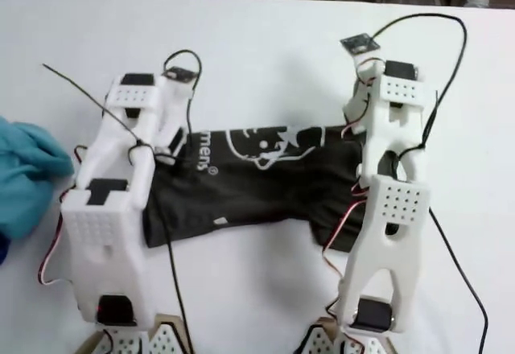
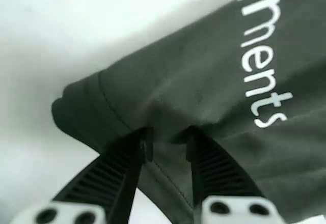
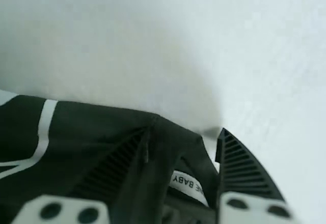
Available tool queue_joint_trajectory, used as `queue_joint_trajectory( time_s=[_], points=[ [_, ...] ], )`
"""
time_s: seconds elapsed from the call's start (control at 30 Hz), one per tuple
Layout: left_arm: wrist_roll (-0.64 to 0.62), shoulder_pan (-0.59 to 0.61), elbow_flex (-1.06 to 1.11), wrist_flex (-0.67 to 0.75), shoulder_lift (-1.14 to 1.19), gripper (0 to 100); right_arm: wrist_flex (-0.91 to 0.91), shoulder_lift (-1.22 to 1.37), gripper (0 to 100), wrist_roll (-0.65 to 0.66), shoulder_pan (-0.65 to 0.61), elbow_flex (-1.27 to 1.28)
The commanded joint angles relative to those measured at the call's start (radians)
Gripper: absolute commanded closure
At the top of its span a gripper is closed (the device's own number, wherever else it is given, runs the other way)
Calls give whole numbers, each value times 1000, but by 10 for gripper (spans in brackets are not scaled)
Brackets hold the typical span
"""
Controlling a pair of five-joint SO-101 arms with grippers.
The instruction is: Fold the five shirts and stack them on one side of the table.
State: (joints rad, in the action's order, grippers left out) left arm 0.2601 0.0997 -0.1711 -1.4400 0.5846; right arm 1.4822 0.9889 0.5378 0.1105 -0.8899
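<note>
**Item 1, black shirt** (image 1: 257,185). You will find it on the white table (image 1: 265,40), stretched crosswise between the two arms, partly folded and rumpled. Its white print (image 1: 273,141) faces up along the far edge. In the left wrist view the black shirt (image 2: 204,81) shows white lettering (image 2: 262,66) and a rounded, folded corner. In the right wrist view the black shirt (image 3: 102,132) shows a white stripe and a small sewn label (image 3: 188,183).

**Item 2, left gripper** (image 2: 168,142). It is clamped narrowly on a pinch of the shirt's fabric beside the folded corner, and the cloth puckers where the ribbed fingers (image 2: 214,168) meet it. You can trace its arm, the left arm (image 1: 105,209), over the shirt's lettered end in the high view.

**Item 3, right gripper** (image 3: 186,147). It is open around the shirt's edge at the label, with cloth lying between the jaws, which stand wider apart than the left pair. One ribbed finger (image 3: 239,168) lies against bare table. The right arm (image 1: 394,201) stands over the shirt's other end.

**Item 4, teal cloth** (image 1: 24,177). It is heaped at the table's edge, beyond the left arm and apart from the black shirt.

**Item 5, black cable** (image 1: 459,48). It loops over the table beside the right arm.
</note>
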Motion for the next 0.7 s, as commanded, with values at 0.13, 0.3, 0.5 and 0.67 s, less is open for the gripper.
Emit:
queue_joint_trajectory(
  time_s=[0.13, 0.3, 0.5, 0.67],
  points=[
    [3, -9, 15, 52, -2, 861, 177, -136, 796, 9, 24, -206],
    [3, -14, 15, 57, -3, 861, 232, -262, 796, 21, 41, -190],
    [2, -9, 16, 54, -3, 861, 231, -550, 796, 255, 48, 307],
    [-3, -15, 22, 58, -2, 861, 220, -914, 796, 534, 45, 815]
  ],
)
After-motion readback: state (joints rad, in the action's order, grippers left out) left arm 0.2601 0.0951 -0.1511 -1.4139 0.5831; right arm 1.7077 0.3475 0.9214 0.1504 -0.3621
